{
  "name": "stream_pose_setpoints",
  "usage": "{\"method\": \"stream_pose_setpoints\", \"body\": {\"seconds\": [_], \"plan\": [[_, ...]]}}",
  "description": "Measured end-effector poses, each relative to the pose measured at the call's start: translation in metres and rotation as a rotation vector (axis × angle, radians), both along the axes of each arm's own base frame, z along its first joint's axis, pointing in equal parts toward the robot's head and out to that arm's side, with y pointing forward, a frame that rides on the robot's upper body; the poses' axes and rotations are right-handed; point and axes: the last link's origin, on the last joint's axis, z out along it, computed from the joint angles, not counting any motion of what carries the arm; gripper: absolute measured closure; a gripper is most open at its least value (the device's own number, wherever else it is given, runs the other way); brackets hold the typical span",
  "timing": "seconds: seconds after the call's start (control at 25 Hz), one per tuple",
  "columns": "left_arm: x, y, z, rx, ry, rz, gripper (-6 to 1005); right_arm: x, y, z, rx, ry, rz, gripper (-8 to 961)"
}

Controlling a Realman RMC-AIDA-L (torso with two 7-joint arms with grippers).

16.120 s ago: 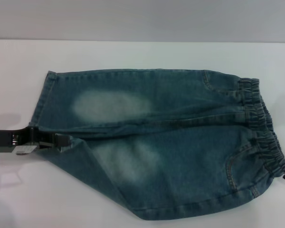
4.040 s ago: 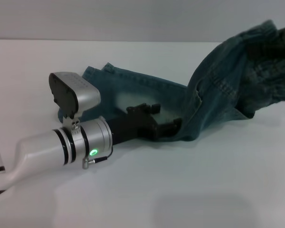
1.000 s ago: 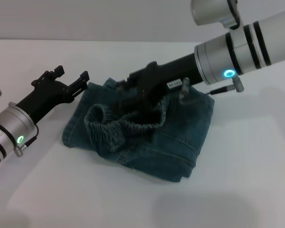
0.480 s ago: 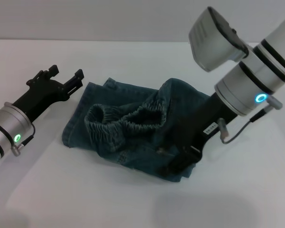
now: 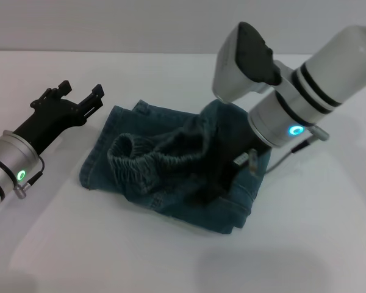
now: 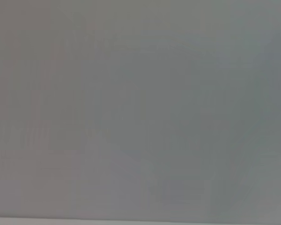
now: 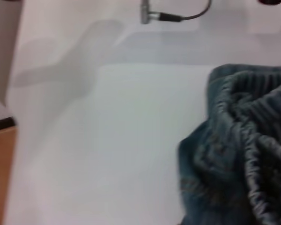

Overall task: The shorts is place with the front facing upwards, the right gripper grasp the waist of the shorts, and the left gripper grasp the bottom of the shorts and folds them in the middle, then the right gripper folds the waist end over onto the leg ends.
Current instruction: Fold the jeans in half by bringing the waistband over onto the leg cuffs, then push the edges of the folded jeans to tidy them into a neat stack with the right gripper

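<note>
The blue-green denim shorts (image 5: 189, 183) lie folded into a thick bundle mid-table. The ruffled waist (image 5: 137, 160) rests on top toward the left, near the leg ends (image 5: 96, 146), whose hem runs along the bundle's left edge. My right gripper (image 5: 243, 157) points steeply down into the right part of the bundle, its tip showing in front of the denim under the silver wrist (image 5: 287, 116). In the right wrist view the gathered waist (image 7: 253, 154) fills one side. My left gripper (image 5: 80, 91) hovers open just left of the shorts with nothing in it.
The white table (image 5: 305, 244) surrounds the bundle. In the right wrist view a thin cable (image 7: 178, 16) hangs across the top and a brown floor strip (image 7: 0, 173) marks the table's edge. The left wrist view shows only plain grey.
My right arm has left the far-right end of the flat shorts and now stands steeply over the bundle. The waist has been laid over the legs. The left gripper has moved away and opened.
</note>
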Motion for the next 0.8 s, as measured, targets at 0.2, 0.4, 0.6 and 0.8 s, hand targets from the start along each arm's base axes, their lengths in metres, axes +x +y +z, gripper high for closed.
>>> {"method": "stream_pose_setpoints", "body": {"seconds": [0.2,0.4,0.6,0.8], "plan": [[0.0,-0.004,-0.004,-0.007,-0.015,0.008,185,-0.016,0.012,-0.001,0.076,0.077,0.021,394],[-0.001,-0.005,-0.006,-0.012,-0.02,0.013,185,-0.028,0.027,-0.003,0.175,0.113,0.05,394],[-0.002,-0.007,-0.007,-0.014,-0.025,0.019,185,-0.024,0.039,-0.008,0.319,0.214,0.027,395],[-0.006,-0.011,-0.006,-0.011,-0.028,0.026,184,-0.004,0.042,0.019,0.466,0.468,-0.057,395]]}}
